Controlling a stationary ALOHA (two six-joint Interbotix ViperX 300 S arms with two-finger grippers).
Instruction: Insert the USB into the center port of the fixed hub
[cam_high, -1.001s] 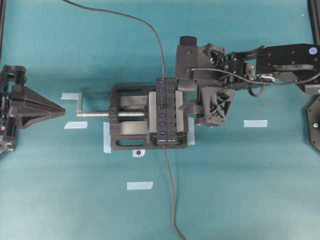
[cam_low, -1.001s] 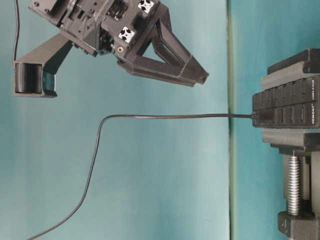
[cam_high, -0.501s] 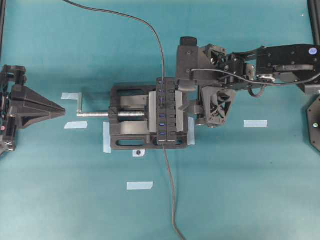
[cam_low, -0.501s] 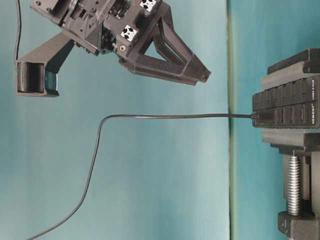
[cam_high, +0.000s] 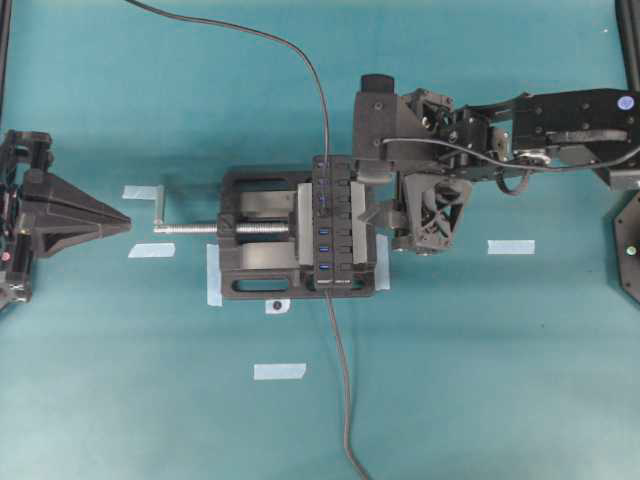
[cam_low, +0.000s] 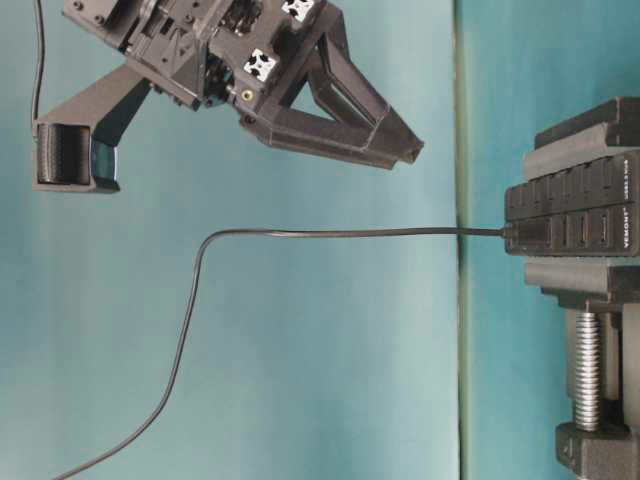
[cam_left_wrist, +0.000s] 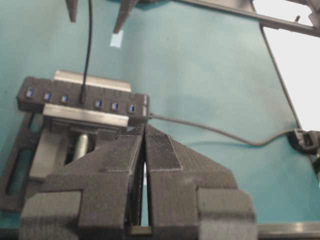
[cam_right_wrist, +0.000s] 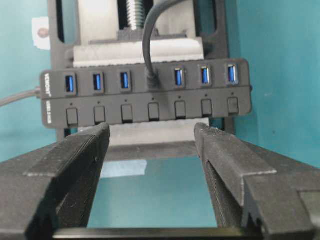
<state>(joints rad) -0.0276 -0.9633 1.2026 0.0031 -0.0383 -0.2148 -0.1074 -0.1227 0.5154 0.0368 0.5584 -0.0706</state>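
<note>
USB (cam_right_wrist: 151, 79) plug seated in the center port (cam_right_wrist: 152, 80) of the fixed hub (cam_right_wrist: 145, 97), fourth slot of seven, three blue slots bare on either side in the right wrist view. Dark cable (cam_right_wrist: 150, 35) rising from the plug toward the top of that frame. Hub clamped level in a black vise (cam_high: 262, 248) at the middle of the overhead view, silver screw (cam_high: 200, 228) and crank pointing toward the left edge.

Right gripper (cam_right_wrist: 150, 150) spread wide, holding nothing, fingers (cam_right_wrist: 80, 150) filling the lower part of the right wrist view with bare teal table between them. Hub's row of buttons just above the fingertips in that frame, plug centred over the gap, no contact visible. In the overhead view, right gripper (cam_high: 368, 160) just right of the hub, near but apart. In the table-level view, right gripper (cam_low: 240, 170) at upper left, well away from the hub (cam_low: 575, 215) at the right edge, cable (cam_low: 330, 233) running between the two.

Left gripper (cam_high: 125, 218) parked at the left edge of the overhead view, pressed together, empty, tip aimed at the crank and well apart from the hub. Closed pads (cam_left_wrist: 160, 152) meeting at the bottom centre of the left wrist view, hub (cam_left_wrist: 82, 97) beyond at upper left.

Strips of pale tape (cam_high: 279, 371) scattered over the teal table (cam_high: 480, 380).
</note>
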